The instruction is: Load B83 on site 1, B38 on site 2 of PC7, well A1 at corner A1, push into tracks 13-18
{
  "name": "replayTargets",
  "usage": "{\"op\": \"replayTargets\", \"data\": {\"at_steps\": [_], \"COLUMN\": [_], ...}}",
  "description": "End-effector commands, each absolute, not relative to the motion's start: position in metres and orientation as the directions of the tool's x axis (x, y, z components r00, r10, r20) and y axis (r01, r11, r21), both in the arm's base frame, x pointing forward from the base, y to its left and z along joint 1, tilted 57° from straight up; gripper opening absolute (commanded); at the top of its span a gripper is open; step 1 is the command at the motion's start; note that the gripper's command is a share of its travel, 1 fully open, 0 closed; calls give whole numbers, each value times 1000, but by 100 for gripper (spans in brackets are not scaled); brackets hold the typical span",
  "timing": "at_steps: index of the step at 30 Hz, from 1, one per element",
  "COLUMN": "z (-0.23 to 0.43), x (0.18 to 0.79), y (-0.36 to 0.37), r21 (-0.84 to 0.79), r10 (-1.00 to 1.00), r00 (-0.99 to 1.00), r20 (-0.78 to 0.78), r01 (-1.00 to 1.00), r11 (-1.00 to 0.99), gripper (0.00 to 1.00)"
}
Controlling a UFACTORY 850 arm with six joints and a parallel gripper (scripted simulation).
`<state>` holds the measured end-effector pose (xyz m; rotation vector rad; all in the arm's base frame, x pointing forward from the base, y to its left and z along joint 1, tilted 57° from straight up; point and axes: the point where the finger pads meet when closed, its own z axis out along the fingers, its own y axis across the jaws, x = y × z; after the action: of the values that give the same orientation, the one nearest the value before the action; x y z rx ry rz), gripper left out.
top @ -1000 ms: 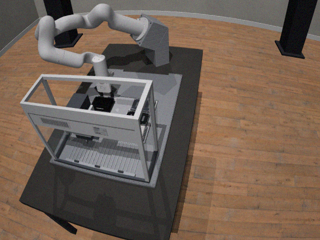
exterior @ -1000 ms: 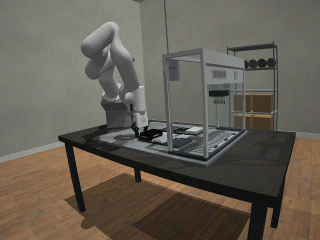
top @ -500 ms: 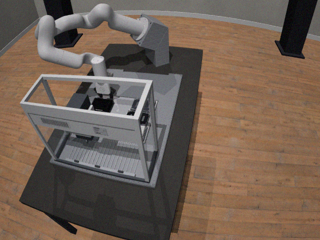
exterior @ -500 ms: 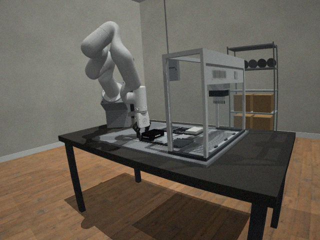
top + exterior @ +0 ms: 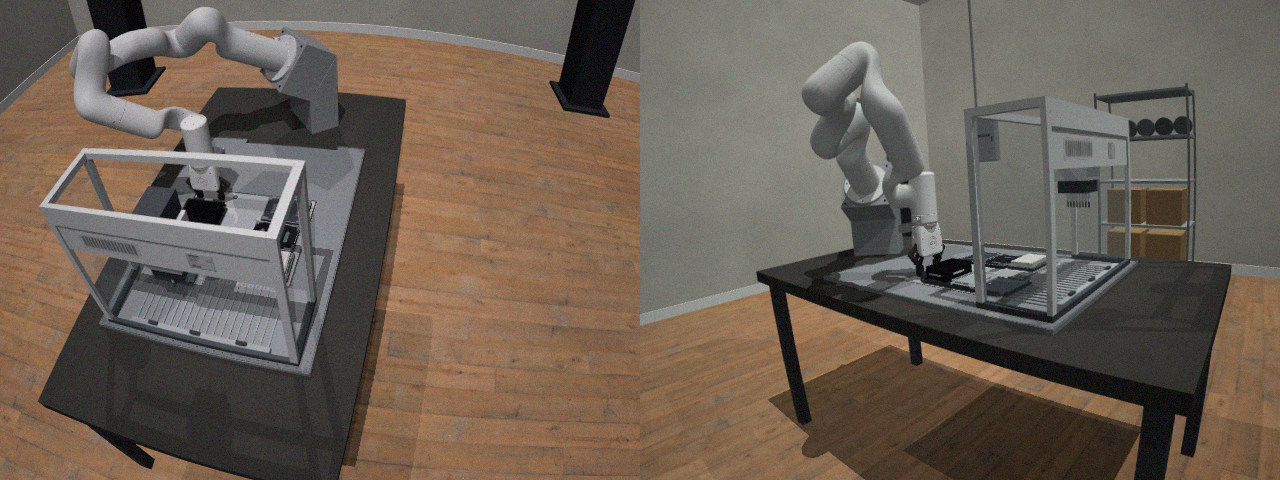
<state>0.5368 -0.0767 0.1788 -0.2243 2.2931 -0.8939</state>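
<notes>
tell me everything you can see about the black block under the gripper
The black block is a dark, boxy, matte piece, taller than the flat plates beside it. It sits level on the pale carrier just outside the instrument frame, on the arm's side. The gripper stands upright at its near end, fingers spread and low beside it; contact cannot be made out. Its wells and markings are too small to read.
</notes>
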Motion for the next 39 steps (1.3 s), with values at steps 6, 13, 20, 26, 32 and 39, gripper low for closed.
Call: {"op": "replayTargets", "data": {"at_steps": [6, 13, 20, 26, 32, 39], "z": [183, 187, 190, 193, 195, 198], "x": [543, 549, 553, 557, 561, 566], "y": [-73, -71, -69, -66, -65, -62], "r21": [-655, -655, -655, -655, -655, -655], "r10": [-375, -375, -375, -375, -376, -376], "r00": [-769, -769, -769, -769, -769, -769], "r20": [-518, -518, -518, -518, -518, -518], "r01": [74, 74, 74, 74, 74, 74], "r11": [752, 752, 752, 752, 752, 752], "gripper": [82, 82, 82, 82, 82, 82]}}
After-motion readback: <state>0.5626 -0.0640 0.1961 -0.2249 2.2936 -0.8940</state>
